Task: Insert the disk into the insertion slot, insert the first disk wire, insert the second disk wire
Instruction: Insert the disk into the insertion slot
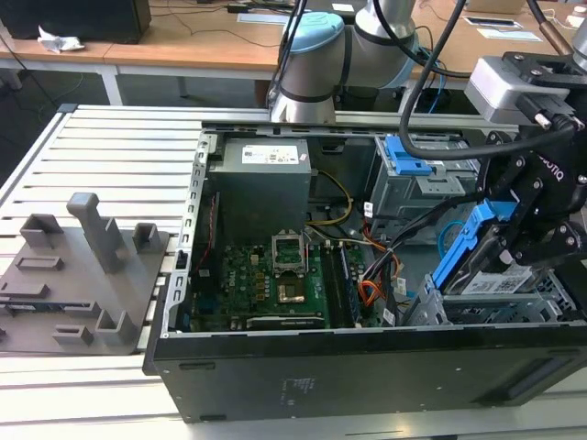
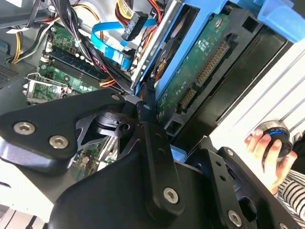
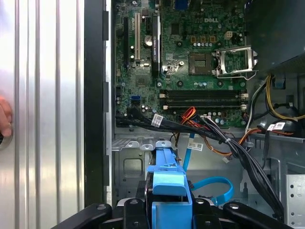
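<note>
In the exterior view the disk (image 1: 466, 246), in its bright blue frame, hangs tilted over the front right corner of the open computer case. My gripper (image 1: 510, 240) is shut on it. Just below lies the insertion slot (image 1: 543, 295), a low grey perforated bay. In the first wrist view the blue frame (image 3: 167, 177) sits between my black fingers (image 3: 129, 210), above grey sheet metal (image 3: 129, 164). In the second wrist view the disk's green circuit board (image 2: 200, 71) faces the camera. A loose blue flat cable (image 2: 112, 47) and a black connector (image 2: 136, 24) on coloured wires hang beside the disk.
A taller grey cage with a blue latch (image 1: 410, 165) stands behind the slot. A black cable bundle (image 3: 190, 126) crosses between the motherboard (image 1: 275, 275) and the bay. A person's hand (image 2: 267, 152) rests outside the case. A grey fixture plate (image 1: 83, 275) lies at the exterior view's left.
</note>
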Action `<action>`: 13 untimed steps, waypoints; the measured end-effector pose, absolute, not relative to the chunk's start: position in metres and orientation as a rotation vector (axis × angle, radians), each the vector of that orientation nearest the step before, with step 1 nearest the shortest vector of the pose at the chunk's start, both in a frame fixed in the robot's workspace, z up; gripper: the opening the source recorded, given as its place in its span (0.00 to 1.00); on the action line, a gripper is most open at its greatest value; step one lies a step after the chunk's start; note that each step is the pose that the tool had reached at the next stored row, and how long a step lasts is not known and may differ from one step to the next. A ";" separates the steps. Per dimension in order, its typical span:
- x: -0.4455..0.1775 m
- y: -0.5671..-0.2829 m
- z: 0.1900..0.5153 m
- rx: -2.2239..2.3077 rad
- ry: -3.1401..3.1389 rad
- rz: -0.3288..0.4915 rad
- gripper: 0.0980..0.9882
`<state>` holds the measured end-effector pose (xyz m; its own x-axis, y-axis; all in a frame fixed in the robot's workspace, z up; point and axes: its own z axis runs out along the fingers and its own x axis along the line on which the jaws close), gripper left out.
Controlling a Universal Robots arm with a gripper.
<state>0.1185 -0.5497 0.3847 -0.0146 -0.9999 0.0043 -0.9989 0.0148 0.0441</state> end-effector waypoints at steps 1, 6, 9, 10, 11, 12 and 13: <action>0.119 -0.550 0.385 2.181 -2.213 -0.044 0.31; 0.119 -0.550 0.384 2.181 -2.213 -0.045 0.38; 0.119 -0.550 0.384 2.181 -2.213 -0.045 0.29; 0.119 -0.550 0.384 2.181 -2.213 -0.045 0.22; 0.119 -0.550 0.384 2.181 -2.213 -0.045 0.15; 0.119 -0.550 0.384 2.181 -2.213 -0.045 0.08; 0.119 -0.550 0.384 2.181 -2.213 -0.045 0.01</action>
<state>0.1185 -0.5496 0.3842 -0.0146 -0.9999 0.0039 -0.9989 0.0147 0.0440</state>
